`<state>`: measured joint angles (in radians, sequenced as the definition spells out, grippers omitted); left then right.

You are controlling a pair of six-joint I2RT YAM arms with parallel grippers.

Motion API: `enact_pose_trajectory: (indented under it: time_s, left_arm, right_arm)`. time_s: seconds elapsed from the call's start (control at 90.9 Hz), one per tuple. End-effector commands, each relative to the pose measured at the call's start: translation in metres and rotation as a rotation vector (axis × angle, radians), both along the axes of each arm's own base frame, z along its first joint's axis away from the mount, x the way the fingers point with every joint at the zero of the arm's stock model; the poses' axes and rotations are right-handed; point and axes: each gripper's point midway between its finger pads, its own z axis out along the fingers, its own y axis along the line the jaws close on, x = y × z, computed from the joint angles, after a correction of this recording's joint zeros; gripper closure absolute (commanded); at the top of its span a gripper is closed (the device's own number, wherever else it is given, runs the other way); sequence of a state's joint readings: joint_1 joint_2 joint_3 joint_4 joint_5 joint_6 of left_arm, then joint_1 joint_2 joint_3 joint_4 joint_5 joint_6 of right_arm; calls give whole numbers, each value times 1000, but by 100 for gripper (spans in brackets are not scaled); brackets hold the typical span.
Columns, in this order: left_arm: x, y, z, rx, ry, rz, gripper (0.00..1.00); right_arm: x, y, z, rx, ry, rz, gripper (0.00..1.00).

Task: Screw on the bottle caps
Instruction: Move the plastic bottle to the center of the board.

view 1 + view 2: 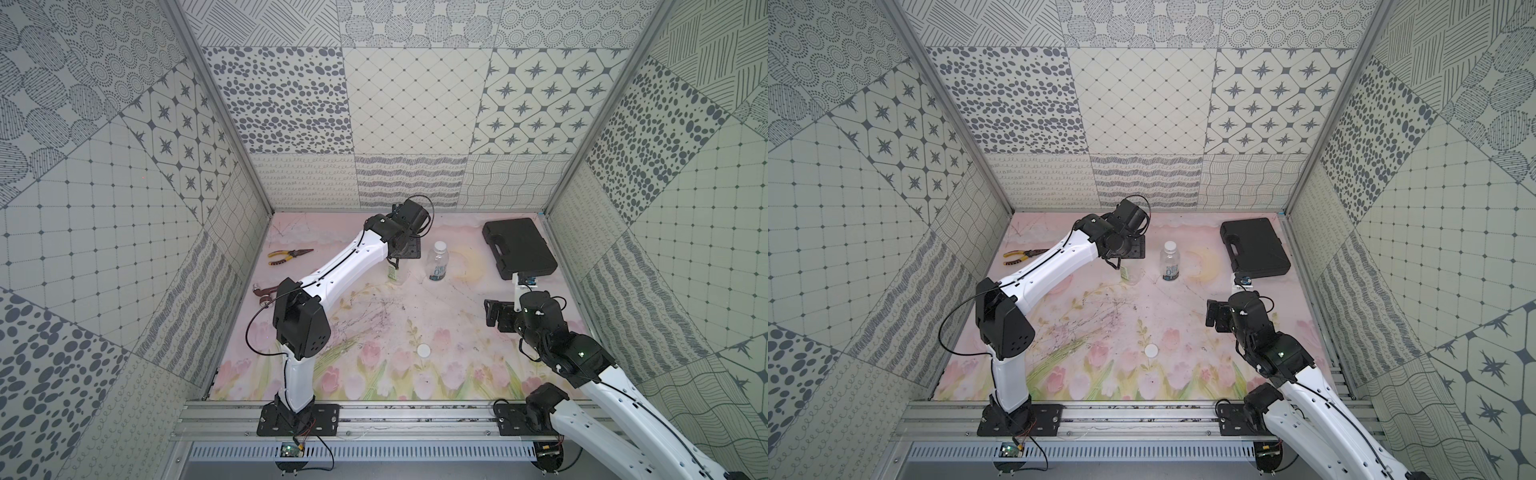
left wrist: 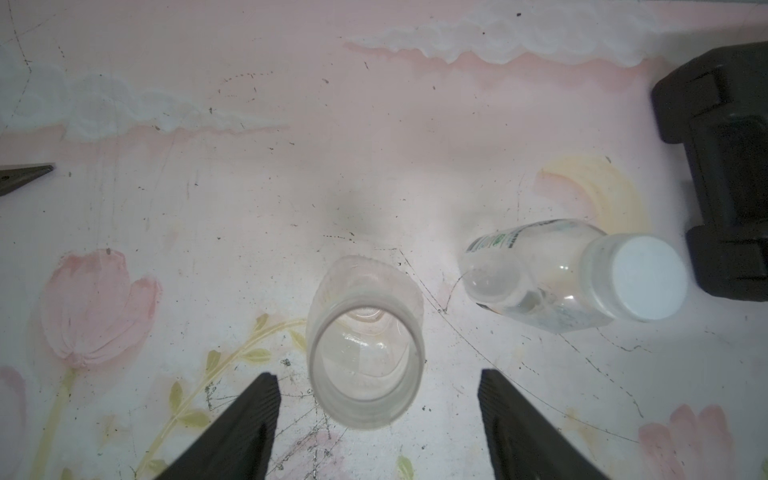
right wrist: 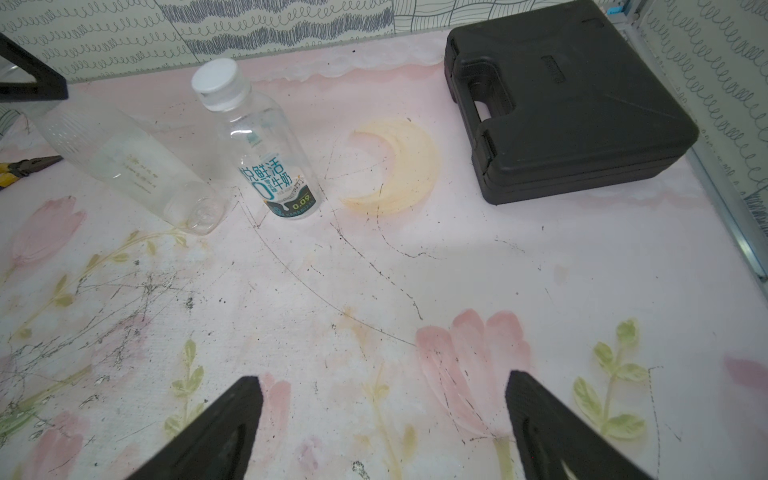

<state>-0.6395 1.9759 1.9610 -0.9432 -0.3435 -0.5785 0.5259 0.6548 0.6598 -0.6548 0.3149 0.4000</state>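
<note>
The taller clear bottle [image 1: 395, 275] stands uncapped at the back of the mat, its open mouth [image 2: 365, 345] seen from above. My left gripper [image 2: 374, 374] hangs over it, open, one finger on each side of the neck with a gap on both. The shorter bottle [image 1: 438, 264] with the blue-white label [image 3: 276, 183] stands just to its right, with a white cap [image 3: 214, 75] sitting on it. A loose white cap [image 1: 424, 350] lies flat on the mat near the front. My right gripper [image 3: 382, 377] is open over bare mat at the right, holding nothing.
A black plastic case [image 1: 519, 247] lies at the back right, close to the capped bottle. Yellow-handled pliers [image 1: 289, 254] and a small metal tool [image 1: 262, 293] lie at the left. Patterned walls enclose the mat on three sides.
</note>
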Motion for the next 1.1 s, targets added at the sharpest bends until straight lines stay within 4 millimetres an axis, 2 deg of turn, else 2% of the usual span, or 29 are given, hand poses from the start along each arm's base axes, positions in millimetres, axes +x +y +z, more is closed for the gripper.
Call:
enact_pose_trajectory:
  time_s: [0.0, 0.187, 0.33, 0.572, 0.759, 0.903, 1.09]
  left_arm:
    - [1, 8, -5, 25, 29, 31, 27]
    - [5, 10, -9, 35, 38, 36, 35]
    - [7, 8, -10, 28, 38, 30, 48]
    - [9, 9, -12, 40, 40, 30, 53]
    - [9, 12, -10, 53, 42, 33, 61]
    - [6, 4, -8, 22, 45, 5, 69]
    - [-2, -5, -2, 34, 18, -44, 72]
  right_arm:
    - [5, 1, 9, 8, -39, 2, 3]
    - [6, 3, 6, 11, -32, 7, 3]
    - [6, 3, 5, 11, -25, 5, 4]
    - [6, 3, 4, 13, -23, 6, 3]
    - [6, 3, 5, 15, -24, 6, 4]
    - [7, 6, 4, 17, -17, 25, 4]
    - [6, 12, 6, 22, -13, 57, 4]
